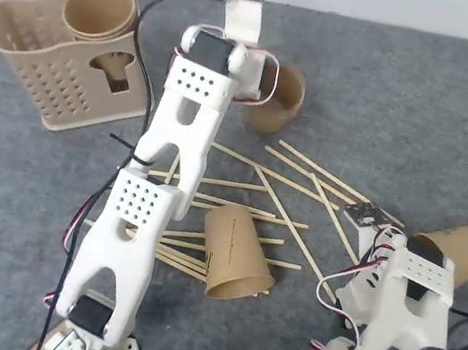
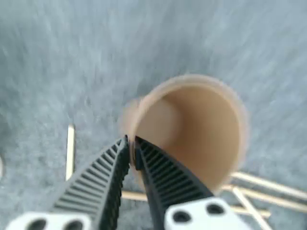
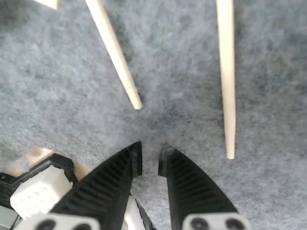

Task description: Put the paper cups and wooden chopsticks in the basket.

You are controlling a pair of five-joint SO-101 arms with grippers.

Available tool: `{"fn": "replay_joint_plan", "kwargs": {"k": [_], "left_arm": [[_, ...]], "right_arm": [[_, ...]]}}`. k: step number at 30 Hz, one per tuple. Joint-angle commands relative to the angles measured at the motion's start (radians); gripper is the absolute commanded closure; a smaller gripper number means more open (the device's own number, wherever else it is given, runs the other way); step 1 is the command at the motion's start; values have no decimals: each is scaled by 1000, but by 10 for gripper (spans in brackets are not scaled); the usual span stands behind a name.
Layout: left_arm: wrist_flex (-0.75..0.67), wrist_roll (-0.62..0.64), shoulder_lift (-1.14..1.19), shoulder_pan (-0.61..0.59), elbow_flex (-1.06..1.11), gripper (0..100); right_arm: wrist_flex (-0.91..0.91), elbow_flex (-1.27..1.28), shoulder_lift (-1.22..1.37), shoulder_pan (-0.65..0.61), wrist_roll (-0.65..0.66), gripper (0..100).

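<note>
Brown paper cup [image 2: 201, 129], blurred and with its mouth turned toward the wrist camera, is pinched at the near rim between the pressed-together black fingers of the left gripper [image 2: 130, 143], which cut off the lower part of the rim. Well off to one side of that gripper stands the basket [image 1: 51, 79] holding nested cups [image 1: 100, 11]. The right gripper [image 3: 150, 160] is down at the grey felt [image 3: 182, 110] with its fingers narrowly parted around nothing, two wooden chopsticks [image 3: 226, 76] lie just ahead of its tips without touching, and a tan edge [image 3: 33, 155] beside it is too cropped to name.
</note>
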Motion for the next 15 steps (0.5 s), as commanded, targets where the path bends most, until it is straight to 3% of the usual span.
{"fn": "replay_joint_plan", "kwargs": {"k": [1, 8, 15], "left_arm": [[43, 63, -68, -46, -154, 991], [43, 68, -175, -152, -171, 991], [40, 290, -453, -410, -171, 991]], "right_arm": [[16, -8, -36, 2, 15, 929], [16, -8, -36, 2, 14, 929], [16, -9, -36, 2, 14, 929]]}}
